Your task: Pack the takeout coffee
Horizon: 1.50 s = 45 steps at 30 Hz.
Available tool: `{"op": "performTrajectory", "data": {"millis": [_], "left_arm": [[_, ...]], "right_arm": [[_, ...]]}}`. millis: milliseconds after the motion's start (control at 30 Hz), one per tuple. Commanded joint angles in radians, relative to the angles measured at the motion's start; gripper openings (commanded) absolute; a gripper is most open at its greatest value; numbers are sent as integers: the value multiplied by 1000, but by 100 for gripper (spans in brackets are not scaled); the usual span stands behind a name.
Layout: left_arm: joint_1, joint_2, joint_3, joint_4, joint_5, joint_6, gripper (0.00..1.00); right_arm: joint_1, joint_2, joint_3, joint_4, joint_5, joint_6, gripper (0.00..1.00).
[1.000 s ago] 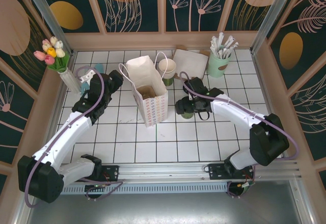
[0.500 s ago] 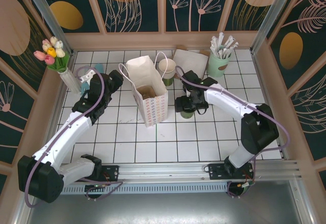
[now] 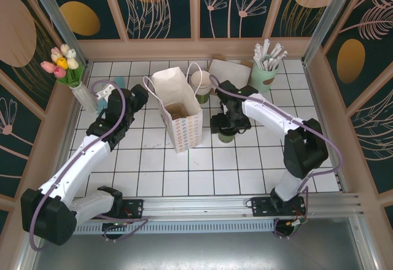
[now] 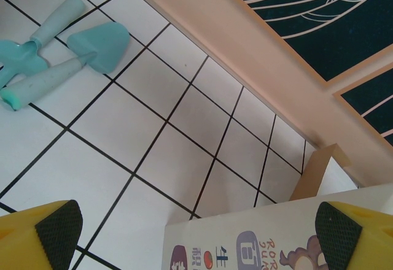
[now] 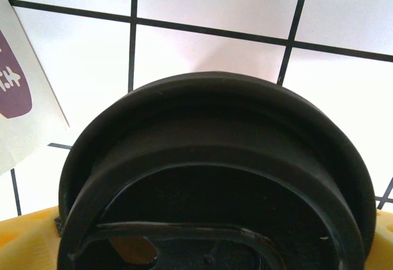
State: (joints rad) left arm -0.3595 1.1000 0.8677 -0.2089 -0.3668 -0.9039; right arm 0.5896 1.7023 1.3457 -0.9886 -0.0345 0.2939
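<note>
The right pincer (image 3: 224,124) hangs spread wide over the takeout coffee (image 3: 226,137), jaws flanking its black lid (image 5: 209,178); whether they touch it cannot be told. The cup stands upright mid-tabletop (image 3: 245,165), long axis vertical, lid up. The white paper bag (image 3: 179,119) is near at 9 o'clock, with bare tiles at 3 and 6. The left pincer (image 4: 199,233), apart, sits at the bag's 9 o'clock.

Takeout coffee lid (image 5: 215,178) semi-gloss black plastic; paper bag (image 3: 178,123) matt printed paper; tiles (image 4: 141,129) smooth white; trowel (image 4: 92,42) matt teal plastic.
</note>
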Motion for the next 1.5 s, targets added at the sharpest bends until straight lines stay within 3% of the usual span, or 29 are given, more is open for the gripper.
{"op": "performTrajectory", "data": {"millis": [0,1467], "left_arm": [[7,-15,-8,24,-16,26,99],[8,27,-22,25,13,31,99]], "right_arm": [[-13,33,45,-75,-3,-12,99],[-17,105,156,-191,35,-5,99]]}}
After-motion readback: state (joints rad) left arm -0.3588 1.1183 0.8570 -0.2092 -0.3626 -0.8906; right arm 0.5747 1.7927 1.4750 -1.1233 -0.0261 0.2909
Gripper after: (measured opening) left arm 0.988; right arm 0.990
